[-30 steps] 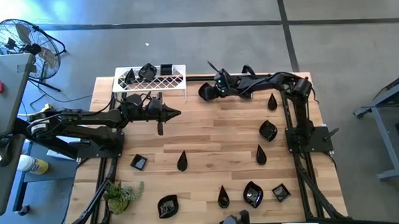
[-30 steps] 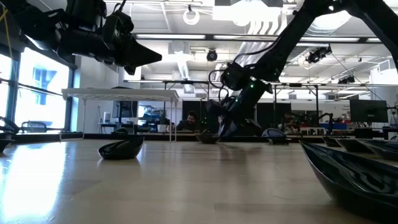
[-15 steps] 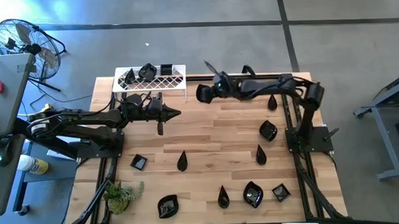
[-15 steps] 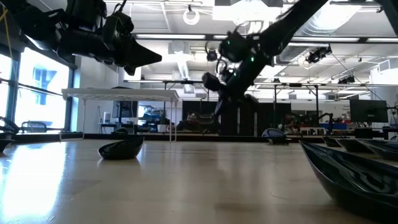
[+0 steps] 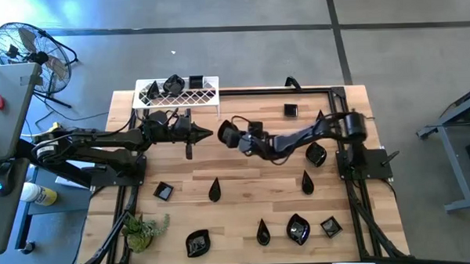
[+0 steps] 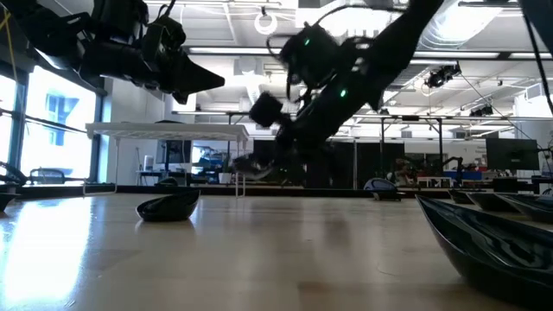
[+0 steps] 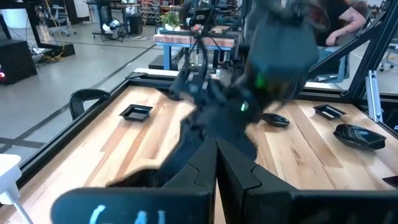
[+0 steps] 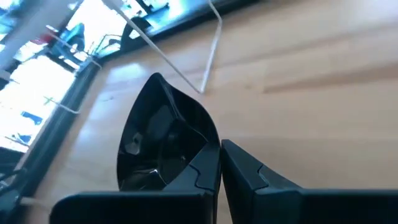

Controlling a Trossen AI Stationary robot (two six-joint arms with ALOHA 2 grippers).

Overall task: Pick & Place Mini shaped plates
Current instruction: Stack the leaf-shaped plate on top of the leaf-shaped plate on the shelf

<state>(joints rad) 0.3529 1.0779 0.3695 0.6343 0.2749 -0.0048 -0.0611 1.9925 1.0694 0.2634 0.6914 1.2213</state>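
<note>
Over the middle of the counter, the right tool is now swinging in from the far edge at twelve o'clock, where it was working a second ago. It carries a leaf-shaped plate: the right wrist view shows the glossy black dish pinched at its rim by fingers drawn tight together. So the pick is made, and it comes away clean, lifted well clear of the wood in the low view.

What's left behind at one o'clock is a small square plate, sitting alone by the frame. The white rack at eleven o'clock already holds a few dishes, and I'd judge that's where this one is headed.

The left tool hovers at ten o'clock just before the rack, fingers pressed together on nothing, unmoved, and the right tool is closing on it nose to nose. Tight quarters there, worth watching.

Plenty of plates wait across the near half: teardrops, squares, leaves from four to seven o'clock.
</note>
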